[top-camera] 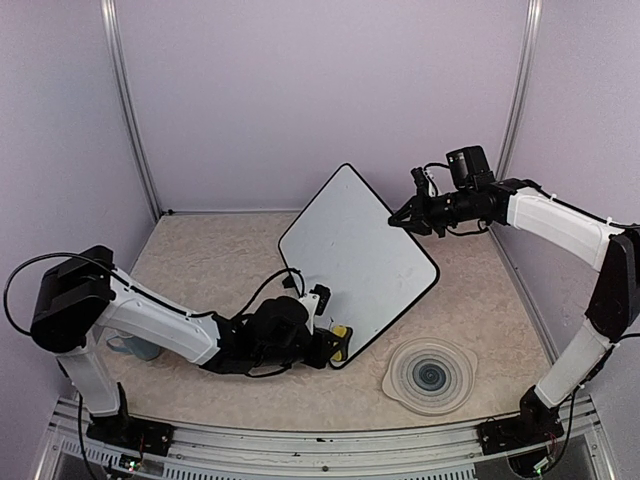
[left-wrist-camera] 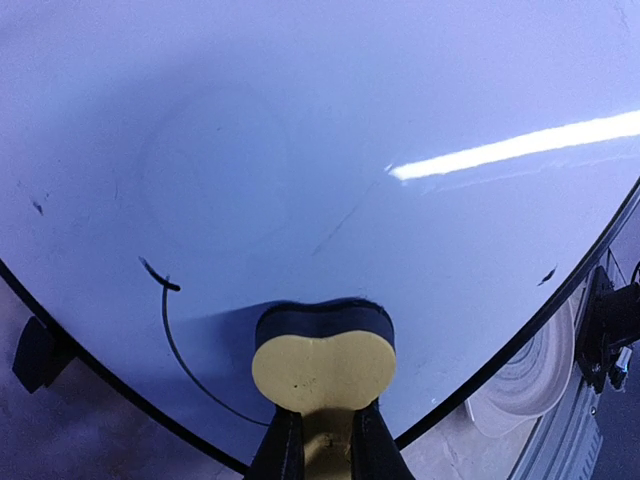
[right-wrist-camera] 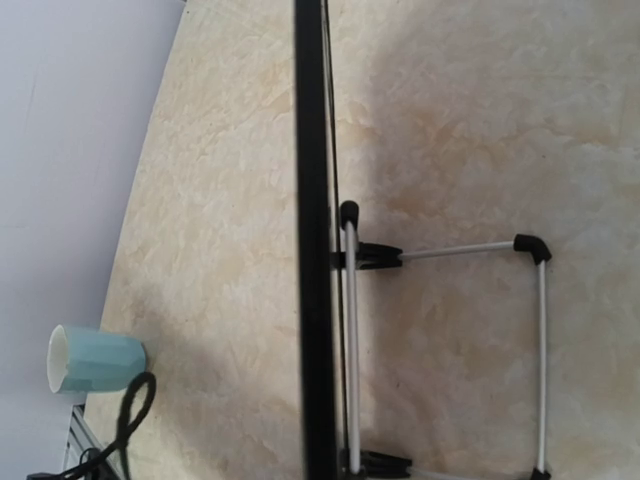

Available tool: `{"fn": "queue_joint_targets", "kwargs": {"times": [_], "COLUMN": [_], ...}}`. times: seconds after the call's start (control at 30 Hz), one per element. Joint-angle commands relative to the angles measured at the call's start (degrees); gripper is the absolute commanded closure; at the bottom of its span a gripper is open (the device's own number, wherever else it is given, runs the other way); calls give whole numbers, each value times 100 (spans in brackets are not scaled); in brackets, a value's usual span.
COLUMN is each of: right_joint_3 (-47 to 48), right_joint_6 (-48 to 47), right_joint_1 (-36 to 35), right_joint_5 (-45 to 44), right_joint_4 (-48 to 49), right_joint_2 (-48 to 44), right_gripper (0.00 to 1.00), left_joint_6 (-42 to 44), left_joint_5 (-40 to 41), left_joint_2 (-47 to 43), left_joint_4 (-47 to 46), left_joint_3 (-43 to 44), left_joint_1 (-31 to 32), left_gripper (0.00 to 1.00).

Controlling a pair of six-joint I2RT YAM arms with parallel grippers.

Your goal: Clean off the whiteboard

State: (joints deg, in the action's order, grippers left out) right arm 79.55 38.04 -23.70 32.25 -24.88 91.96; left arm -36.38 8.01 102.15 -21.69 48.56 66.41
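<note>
Left wrist: left jaws hold a yellow eraser (black felt) on the whiteboard; right jaws pinch its edge.

Cup by desk's left edge: half hidden behind left arm. Left gripper: fingers cut by bottom edge, clamping eraser. Right gripper at whiteboard edge: grip too small to tell.
</note>
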Motion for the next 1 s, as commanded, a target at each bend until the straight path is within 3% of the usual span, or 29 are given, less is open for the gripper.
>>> {"fn": "queue_joint_targets", "kwargs": {"times": [0.0, 0.27, 0.5, 0.8, 0.97], "right_joint_3": [-202, -247, -195, -207, -211], "right_joint_6": [310, 279, 248, 263, 274], "right_joint_1": [-161, -134, -134, -134, -134], "right_joint_5": [212, 242, 350, 413, 388], "right_joint_4": [-359, -351, -326, -234, -246], "right_joint_2": [147, 139, 220, 261, 261], "right_gripper": [100, 100, 100, 100, 100], "left_joint_6": [-319, -597, -526, 27, 154], "left_joint_5": [3, 133, 596, 264, -65], "left_joint_2": [469, 433, -26, 380, 601], "left_joint_4": [495, 516, 1051, 1287, 1221], "left_joint_3": [-461, -455, 112, 1249, 1396], "left_joint_1": [-41, -270, -589, -962, -880], "left_gripper": [100, 100, 100, 100, 100]}}
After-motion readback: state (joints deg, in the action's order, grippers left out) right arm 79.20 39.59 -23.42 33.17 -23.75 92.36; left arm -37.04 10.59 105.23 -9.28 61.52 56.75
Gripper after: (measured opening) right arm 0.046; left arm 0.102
